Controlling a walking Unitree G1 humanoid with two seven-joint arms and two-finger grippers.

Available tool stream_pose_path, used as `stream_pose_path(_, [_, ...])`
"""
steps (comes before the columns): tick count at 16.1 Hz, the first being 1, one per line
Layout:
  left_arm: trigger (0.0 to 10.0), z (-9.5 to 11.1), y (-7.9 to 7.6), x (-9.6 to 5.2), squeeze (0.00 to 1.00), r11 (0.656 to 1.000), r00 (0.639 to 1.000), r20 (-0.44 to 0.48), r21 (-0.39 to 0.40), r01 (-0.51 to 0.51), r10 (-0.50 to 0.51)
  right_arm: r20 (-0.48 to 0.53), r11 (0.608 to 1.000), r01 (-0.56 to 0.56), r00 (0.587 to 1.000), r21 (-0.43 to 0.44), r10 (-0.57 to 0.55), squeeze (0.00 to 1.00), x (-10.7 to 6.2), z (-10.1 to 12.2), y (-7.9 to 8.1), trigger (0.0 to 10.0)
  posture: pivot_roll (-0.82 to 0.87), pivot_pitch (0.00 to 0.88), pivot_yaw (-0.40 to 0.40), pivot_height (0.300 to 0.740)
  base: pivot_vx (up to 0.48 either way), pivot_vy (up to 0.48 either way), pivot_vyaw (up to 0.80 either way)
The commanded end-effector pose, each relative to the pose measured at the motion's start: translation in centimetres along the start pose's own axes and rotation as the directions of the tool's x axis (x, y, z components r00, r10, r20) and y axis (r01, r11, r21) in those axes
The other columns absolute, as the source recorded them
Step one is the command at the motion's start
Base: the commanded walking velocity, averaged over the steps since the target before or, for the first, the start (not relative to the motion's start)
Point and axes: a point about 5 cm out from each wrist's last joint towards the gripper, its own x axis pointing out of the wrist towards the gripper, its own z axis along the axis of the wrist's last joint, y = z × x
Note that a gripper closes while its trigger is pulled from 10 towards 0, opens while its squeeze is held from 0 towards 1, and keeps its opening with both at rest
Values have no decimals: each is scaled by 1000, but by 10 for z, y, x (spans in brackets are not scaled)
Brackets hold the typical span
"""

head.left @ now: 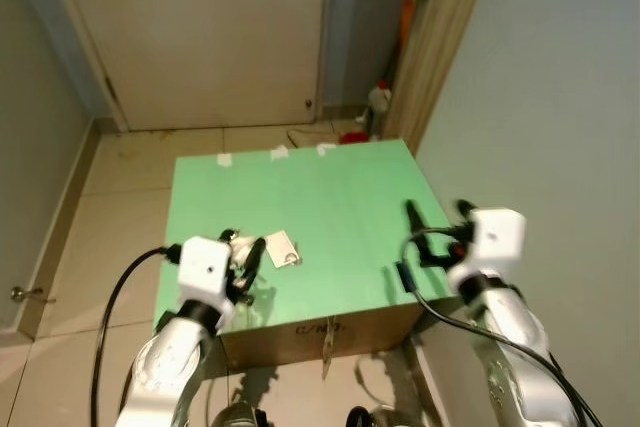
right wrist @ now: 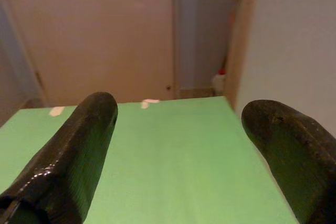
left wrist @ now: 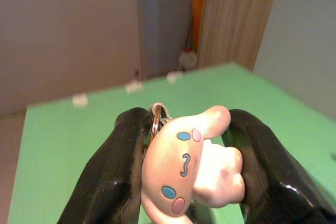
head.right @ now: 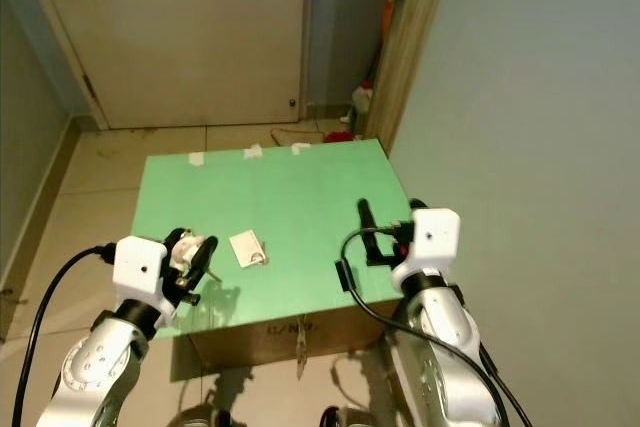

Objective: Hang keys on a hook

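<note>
My left hand [left wrist: 184, 182] is clamped on the keys [left wrist: 191, 169], squeezing the soft charm so the ring [left wrist: 156, 119] stands free to slip over a hook; they sit above the near left corner of the green bench [head.left: 330, 197]; a white card [head.left: 281, 248] lies just beside; my right hand [right wrist: 184, 156] is moving at the near right edge, fingers apart, ready to help.

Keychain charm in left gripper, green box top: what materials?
Charm: looks like soft rubber or PVC, matte, with rounded moulded shapes and flat coloured dots; a thin shiny ring, probably metal, sits beside it between the left gripper fingers. Green box top: probably paper over cardboard; brown cardboard shows on its front.
</note>
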Motion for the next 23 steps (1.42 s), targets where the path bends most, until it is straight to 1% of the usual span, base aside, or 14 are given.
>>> stream_pose_path(1, [0, 8, -3, 3, 0, 1000, 999, 36, 10, 17, -17, 1, 998, 50, 999, -30, -50, 0, -9, -3, -10, 10000, -80, 0, -32, 722, 0, 0, 0])
stream_pose_path(3, [0, -3, -4, -7, 0, 1000, 1000, -16, 22, 16, -16, -43, 995, 88, 995, -43, -90, 0, -32, -13, -18, 10000, -89, 0, -32, 722, 0, 0, 0])
stream_pose_path(4, [0, -9, -5, -6, 0, 999, 999, -28, 35, 28, -27, -62, 995, 88, 994, -43, -91, 0, -36, -16, -18, 10000, -93, 0, -31, 722, 0, 0, 0])
stream_pose_path(5, [0, -12, -6, -4, 0, 998, 999, -34, 46, 35, -33, -66, 996, 80, 994, -49, -83, 0, -36, -16, -17, 10000, -95, 0, -26, 722, 0, 0, 0])
stream_pose_path(6, [0, -30, -17, 15, 0, 998, 993, -96, 6, 62, -61, -53, 996, 67, 996, -53, -70, 0, -30, -16, -15, 10000, -107, 0, -18, 722, 0, 0, 0])
stream_pose_path(9, [0, -56, -41, 39, 0, 990, 975, -187, -92, 106, -122, -44, 997, 63, 997, -45, -65, 0, -20, -20, -14, 10000, -117, 0, -4, 722, 0, 0, 0])
stream_pose_path(11, [0, -82, -57, 35, 0, 984, 956, -240, -103, 145, -166, -52, 997, 59, 997, -40, -61, 0, -16, -24, -13, 10000, -124, 0, 8, 722, 0, 0, 0])
stream_pose_path(12, [0, -84, -58, 34, 0, 983, 955, -243, -104, 150, -172, -53, 998, 57, 997, -41, -59, 0, -16, -24, -13, 10000, -126, 0, 12, 722, 0, 0, 0])
stream_pose_path(14, [0, -90, -73, 39, 0, 976, 940, -262, -67, 209, -219, -60, 997, 58, 996, -52, -61, 0, -12, -24, -10, 10000, -133, 0, 24, 722, 0, 0, -544])
stream_pose_path(15, [0, -93, -75, 40, 0, 976, 935, -278, -70, 208, -219, -56, 997, 59, 997, -52, -62, 0, -11, -24, -9, 10000, -137, 0, 30, 722, 0, 0, -669])
stream_pose_path(16, [0, -94, -80, 46, 0, 975, 928, -298, -69, 213, -224, -49, 997, 62, 997, -53, -65, 0, -10, -22, -9, 10000, -136, 0, 32, 722, 0, 0, -663])
stream_pose_path(18, [0, -88, -91, 57, 0, 969, 926, -287, -52, 241, -245, -42, 997, 63, 997, -54, -65, 0, -9, -20, -7, 10000, -136, 0, 38, 722, 0, 0, -666])
stream_pose_path(22, [0, -79, -73, 61, 0, 965, 942, -211, -31, 259, -260, -46, 997, 55, 997, -53, -58, 0, -8, -19, -2, 10000, -133, 0, 40, 722, 0, 0, -661])
stream_pose_path(23, [0, -78, -72, 62, 0, 965, 944, -205, -25, 260, -259, -48, 997, 53, 997, -54, -55, 0, -8, -19, -1, 10000, -132, 0, 40, 722, 0, 0, -650])
